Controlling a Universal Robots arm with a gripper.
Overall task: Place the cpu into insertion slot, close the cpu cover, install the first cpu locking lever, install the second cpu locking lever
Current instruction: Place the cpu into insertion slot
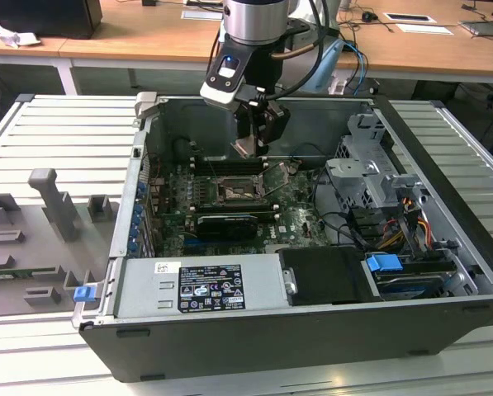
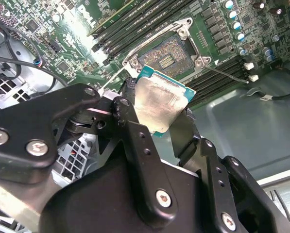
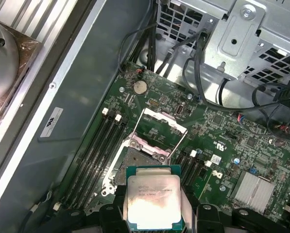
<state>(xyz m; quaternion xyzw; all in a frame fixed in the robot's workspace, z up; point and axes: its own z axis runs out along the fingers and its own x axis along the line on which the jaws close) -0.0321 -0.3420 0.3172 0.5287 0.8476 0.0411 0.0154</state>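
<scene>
My gripper (image 1: 258,132) hangs over the motherboard inside the open computer case, shut on the cpu (image 1: 244,149). In both wrist views the cpu (image 2: 160,103) (image 3: 153,200) is a pale silver square chip pinched by its edges between the two black fingers (image 2: 131,127), tilted and held above the board. The insertion slot (image 3: 141,162) (image 2: 168,57) (image 1: 241,191) lies just beyond it, uncovered, its dark contact field showing inside the silver rim. The cpu cover (image 3: 160,127) stands swung up off the slot. A thin wire locking lever (image 2: 226,73) lies unlatched beside the socket.
Long black memory slots (image 2: 135,24) flank the socket. A long black card (image 1: 225,223) sits in front of it in the exterior view, then the power supply (image 1: 201,289). A drive cage (image 1: 370,173) with cables fills the exterior view's right. Grey fixture blocks (image 1: 56,206) stand outside the case.
</scene>
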